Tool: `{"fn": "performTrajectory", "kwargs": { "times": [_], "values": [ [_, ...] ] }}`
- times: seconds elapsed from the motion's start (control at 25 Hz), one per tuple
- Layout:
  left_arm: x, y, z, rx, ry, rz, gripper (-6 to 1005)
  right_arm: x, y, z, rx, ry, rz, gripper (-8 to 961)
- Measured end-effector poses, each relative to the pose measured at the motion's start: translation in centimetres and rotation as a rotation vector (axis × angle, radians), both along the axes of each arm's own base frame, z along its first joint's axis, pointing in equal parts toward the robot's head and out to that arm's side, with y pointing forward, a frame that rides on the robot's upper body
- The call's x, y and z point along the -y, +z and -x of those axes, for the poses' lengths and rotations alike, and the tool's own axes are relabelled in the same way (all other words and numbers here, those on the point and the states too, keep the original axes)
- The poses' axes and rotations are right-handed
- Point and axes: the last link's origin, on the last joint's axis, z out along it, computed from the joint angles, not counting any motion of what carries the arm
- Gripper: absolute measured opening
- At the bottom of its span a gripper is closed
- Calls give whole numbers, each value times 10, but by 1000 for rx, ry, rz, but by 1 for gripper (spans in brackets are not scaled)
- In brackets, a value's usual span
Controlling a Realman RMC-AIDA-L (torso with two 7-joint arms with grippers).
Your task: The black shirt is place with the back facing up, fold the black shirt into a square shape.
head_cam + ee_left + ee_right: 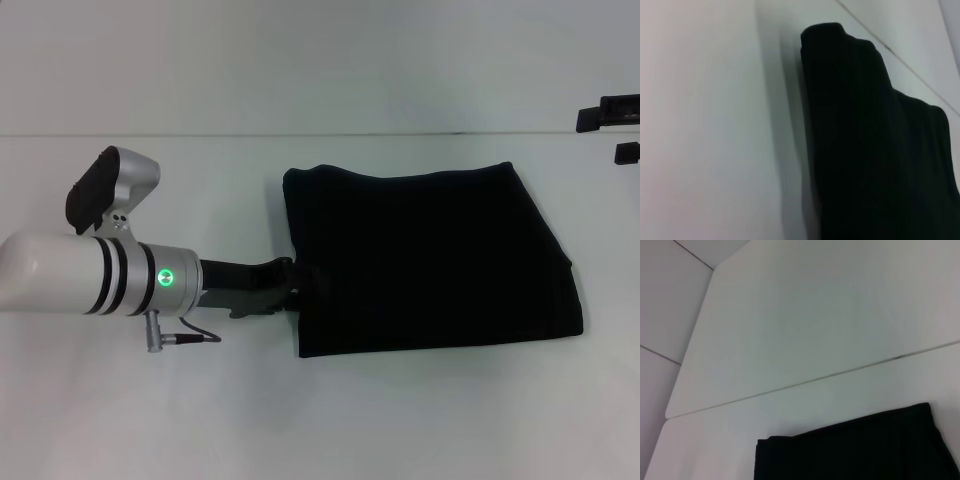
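The black shirt [430,260] lies folded into a rough rectangle on the white table, right of centre in the head view. No lettering shows. My left arm reaches in from the left, and the left gripper [294,284] is at the shirt's left edge, near its front corner, black against the black fabric. The left wrist view shows the shirt [875,150] close up, with an edge of it standing up off the table. The right wrist view shows one edge of the shirt [855,450] from farther off. My right gripper is at the far right edge of the head view.
The white table [150,420] has a seam [300,133] running across behind the shirt. The two black fingers of my right gripper are at the far right edge. A black cable [185,338] hangs from the left wrist.
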Motion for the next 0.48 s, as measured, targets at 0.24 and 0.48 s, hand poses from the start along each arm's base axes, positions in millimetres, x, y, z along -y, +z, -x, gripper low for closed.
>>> {"fn": "performTrajectory", "kwargs": {
  "times": [0.24, 0.48],
  "values": [
    [-2, 0, -2, -5, -4, -3, 487, 0, 1, 0, -2, 0, -2, 947],
    [-2, 0, -3, -5, -11, 0, 318, 1, 1, -2, -4, -4, -7, 947]
  ]
}}
